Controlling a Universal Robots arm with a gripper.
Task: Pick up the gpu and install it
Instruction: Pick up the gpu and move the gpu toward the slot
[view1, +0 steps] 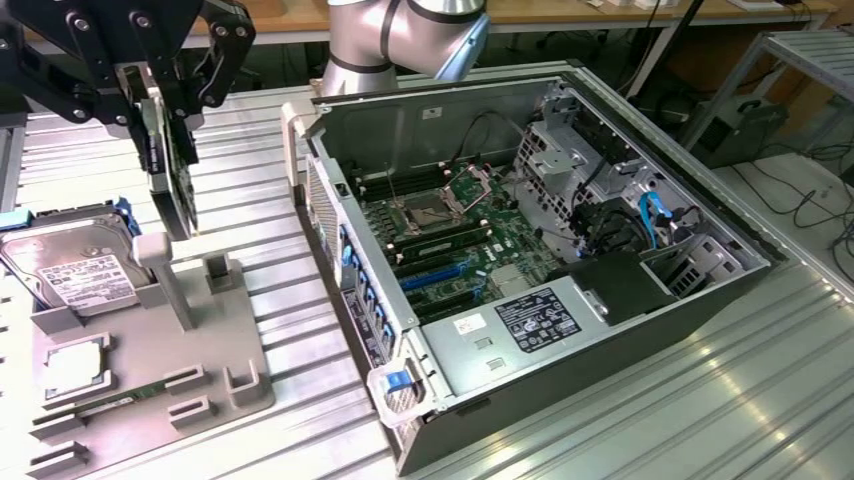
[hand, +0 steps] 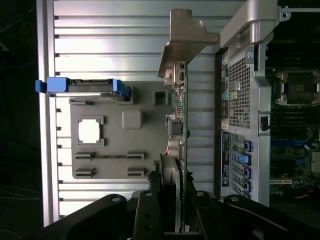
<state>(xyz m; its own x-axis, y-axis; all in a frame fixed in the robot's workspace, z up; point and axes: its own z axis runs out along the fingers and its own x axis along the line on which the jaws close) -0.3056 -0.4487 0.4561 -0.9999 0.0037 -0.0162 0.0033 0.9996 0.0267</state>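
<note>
Your jaws are clamped on the gpu (view1: 171, 190), one finger on each flat face, gripping it by its upper edge. The card hangs on edge and upright beneath them. In the wrist view you look straight down the thin edge of the gpu (hand: 176, 150), with its silver bracket (hand: 184, 42) at the far end from the jaws.

The card is over the grey parts holder (view1: 160, 370), at the side of the holder (hand: 145, 130) that faces the computer. Its lower end hangs well above the holder, clear of its tall upright post (view1: 154, 265).

On the holder, to the exterior view's left of the card, the hard drive (view1: 74, 270) leans in its blue rails; the wrist view shows the same drive (hand: 90, 87) edge-on. A square processor chip (view1: 74, 365) sits in a recess nearer the camera, and a narrow memory stick (view1: 114, 402) lies in a slot in front of it.

The open computer case (view1: 427, 115) stands to the exterior view's right of the holder, well apart from the card, with its motherboard (view1: 454, 230) and bare processor socket (view1: 424, 210) showing. The case's rear panel (hand: 240, 90) runs alongside the card in the wrist view. Holder and case both rest on the ribbed metal desk (view1: 667, 400).
</note>
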